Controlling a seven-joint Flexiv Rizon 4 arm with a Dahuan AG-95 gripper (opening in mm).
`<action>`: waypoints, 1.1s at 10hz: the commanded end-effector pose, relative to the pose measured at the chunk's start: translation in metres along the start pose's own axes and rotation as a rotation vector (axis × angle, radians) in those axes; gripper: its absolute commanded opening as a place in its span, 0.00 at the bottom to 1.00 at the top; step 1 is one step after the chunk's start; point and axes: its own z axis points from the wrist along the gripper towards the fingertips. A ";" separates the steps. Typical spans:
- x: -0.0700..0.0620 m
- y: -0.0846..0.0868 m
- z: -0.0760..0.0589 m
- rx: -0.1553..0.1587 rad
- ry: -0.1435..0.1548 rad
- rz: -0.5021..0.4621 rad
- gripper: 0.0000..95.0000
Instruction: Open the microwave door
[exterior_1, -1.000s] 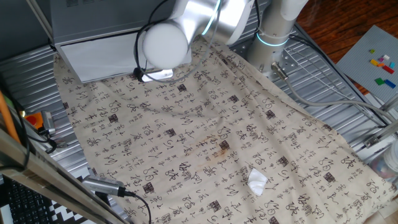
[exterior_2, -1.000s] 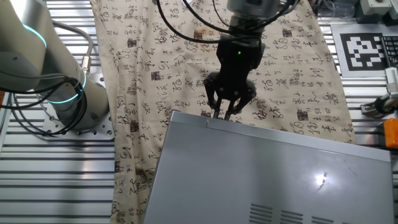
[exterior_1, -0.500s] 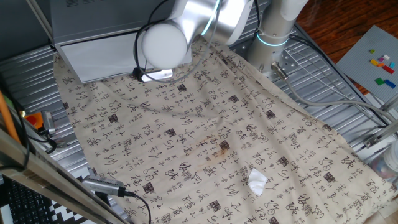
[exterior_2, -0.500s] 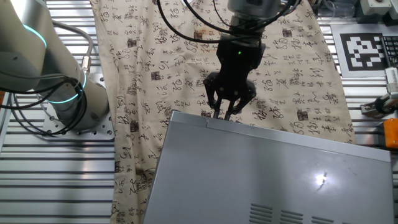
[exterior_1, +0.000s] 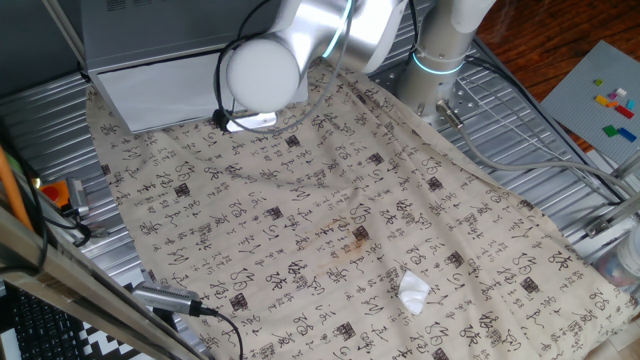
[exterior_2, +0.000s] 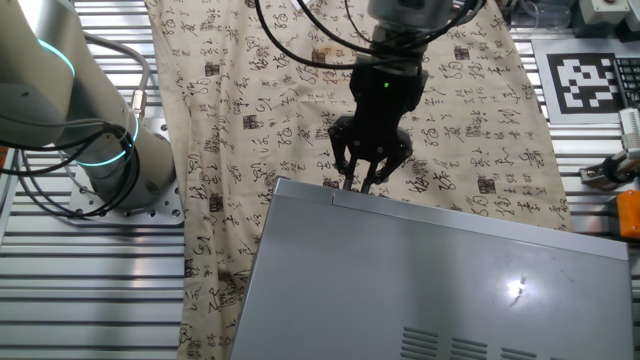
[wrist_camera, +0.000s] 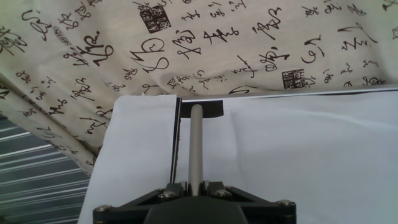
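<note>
The microwave (exterior_2: 430, 280) is a large grey box at the near edge in the other fixed view; in one fixed view it stands at the back left (exterior_1: 150, 30) with its white door (exterior_1: 165, 90) facing the cloth. In the hand view the microwave door (wrist_camera: 298, 155) fills the lower frame, with a dark seam and a small dark notch (wrist_camera: 208, 109) at its top edge. My gripper (exterior_2: 357, 180) hangs at the door's top edge. In the hand view my gripper (wrist_camera: 194, 185) is nearly shut, and the tips of its thin metal fingers reach the notch. The arm's white joint (exterior_1: 262, 72) hides the gripper in one fixed view.
A beige cloth (exterior_1: 330, 230) printed with black characters covers the ribbed metal table (exterior_2: 80, 290). A crumpled white scrap (exterior_1: 414, 291) lies on it near the front. The arm's base (exterior_1: 440, 60) stands at the back. Cables and a camera (exterior_1: 165, 298) sit at the front left.
</note>
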 end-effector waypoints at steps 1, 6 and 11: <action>-0.001 -0.002 0.000 -0.002 -0.023 0.020 0.00; -0.006 -0.004 -0.003 -0.011 -0.021 0.032 0.00; -0.007 -0.005 -0.003 -0.018 -0.013 0.057 0.00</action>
